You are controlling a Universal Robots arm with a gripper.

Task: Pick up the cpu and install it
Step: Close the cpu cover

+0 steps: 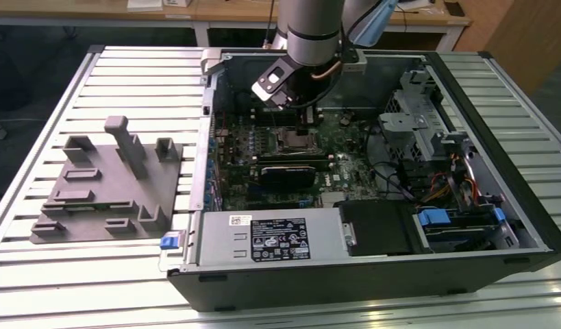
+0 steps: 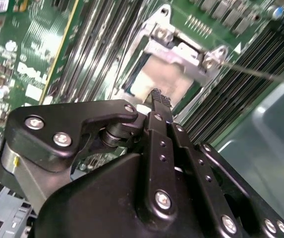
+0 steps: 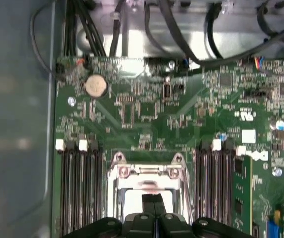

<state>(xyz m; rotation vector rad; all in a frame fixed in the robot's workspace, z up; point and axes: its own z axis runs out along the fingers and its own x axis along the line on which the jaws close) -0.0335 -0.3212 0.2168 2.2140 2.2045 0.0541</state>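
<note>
In the exterior view the gripper (image 1: 298, 110) hung inside the open computer case (image 1: 353, 288), low over the motherboard (image 1: 344, 175); the grey tray (image 1: 88, 205) sat on the table (image 1: 79, 288) well apart, toward 9 o'clock on the exterior view's left. In the second wrist view its 2 fingers (image 2: 159, 101) were pressed together, holding nothing, tips just above the cpu (image 2: 164, 79), which lay flat in the metal-framed socket (image 2: 181, 47). In the first wrist view the narrow fingers (image 3: 148, 204) stood over that pale cpu (image 3: 134, 196), between 2 banks of memory slots (image 3: 80, 193).

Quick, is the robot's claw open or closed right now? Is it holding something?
Gripper: jaws shut, holding nothing, tips over the cpu lying in the socket.
</note>
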